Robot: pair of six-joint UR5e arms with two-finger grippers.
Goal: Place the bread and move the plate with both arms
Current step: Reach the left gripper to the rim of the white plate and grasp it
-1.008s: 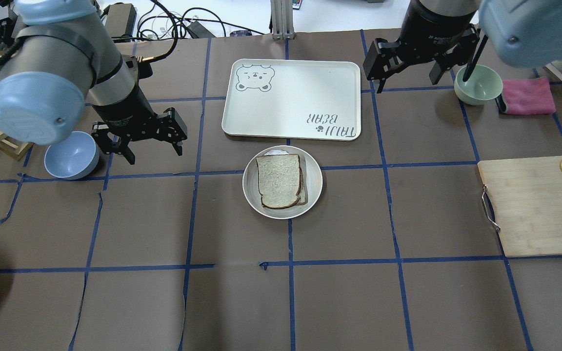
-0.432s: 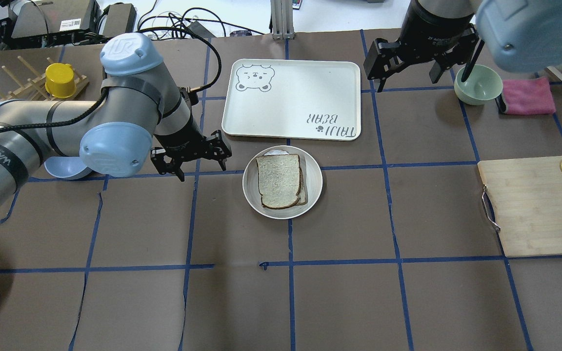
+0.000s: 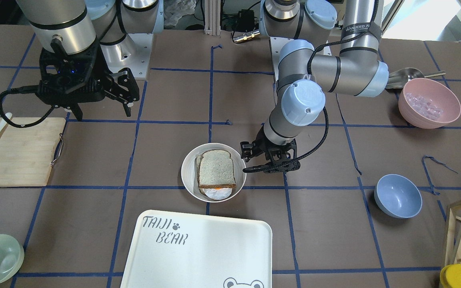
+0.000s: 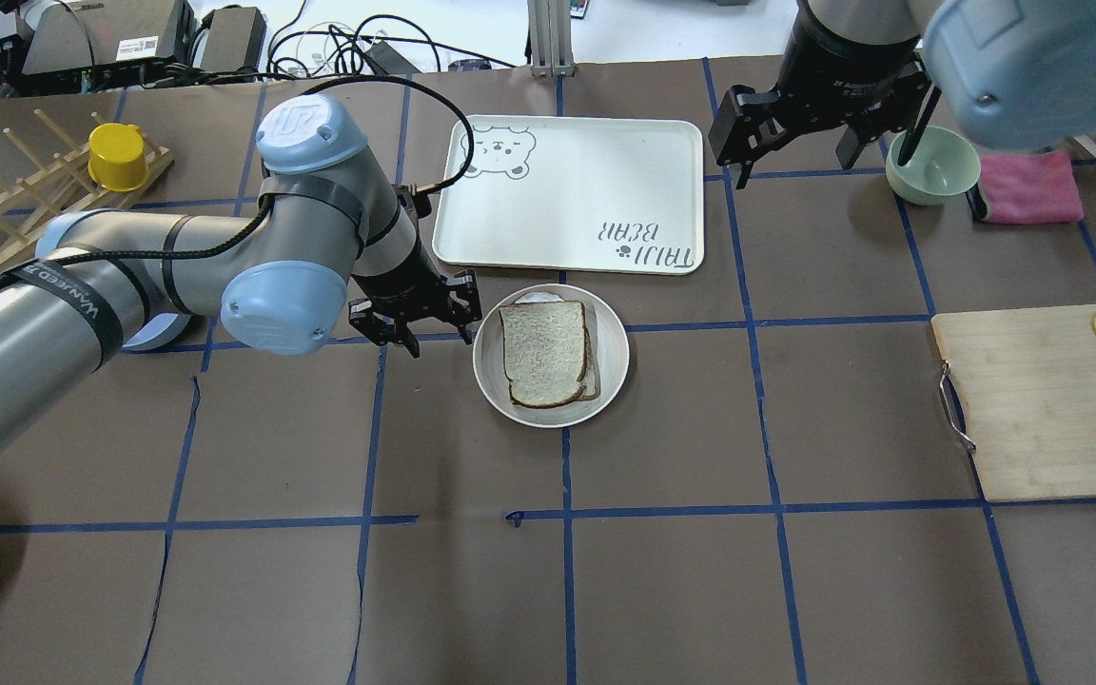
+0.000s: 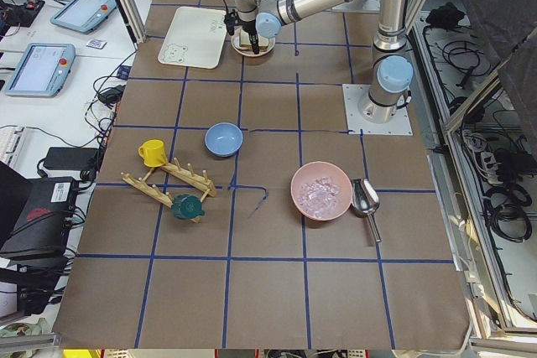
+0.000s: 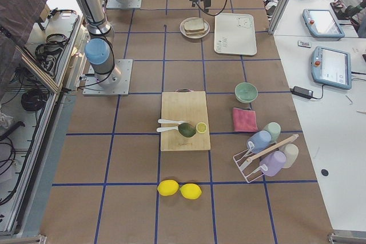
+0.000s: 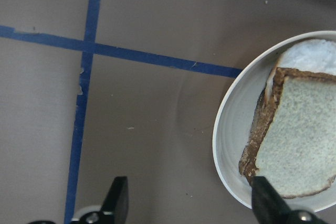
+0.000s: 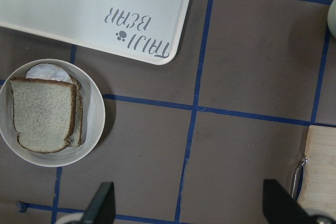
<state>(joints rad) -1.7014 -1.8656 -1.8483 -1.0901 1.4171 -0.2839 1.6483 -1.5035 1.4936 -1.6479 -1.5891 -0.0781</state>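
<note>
Bread [image 4: 544, 352] lies on a second slice [image 4: 592, 373] in plate [image 4: 611, 329], just beside left gripper [image 4: 438, 342], on its outer-finger side. Left gripper's fingers are wide apart and empty. In the wrist view one fingertip [image 7: 265, 195] overlaps the plate rim; contact unclear. Right gripper [image 4: 795, 162] is also spread wide, holding nothing, with the plate well apart from it.
</note>
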